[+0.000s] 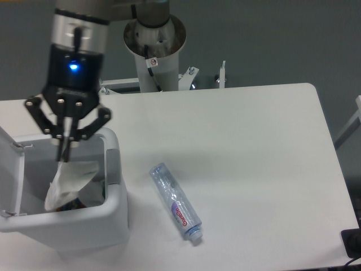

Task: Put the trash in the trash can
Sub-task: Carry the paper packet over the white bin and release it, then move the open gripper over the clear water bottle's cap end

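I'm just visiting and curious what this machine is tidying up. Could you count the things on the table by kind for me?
Plastic bottle: 1, lying on the table
Clear packet: 1, hanging from the gripper over the open bin
Trash can: 1, lid flipped open
Total: 3

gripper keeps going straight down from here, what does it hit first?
Likely the trash already inside the open trash can: the gripper points down into the opening, with the clear packet hanging from its fingers. Depth is unclear from this one view.
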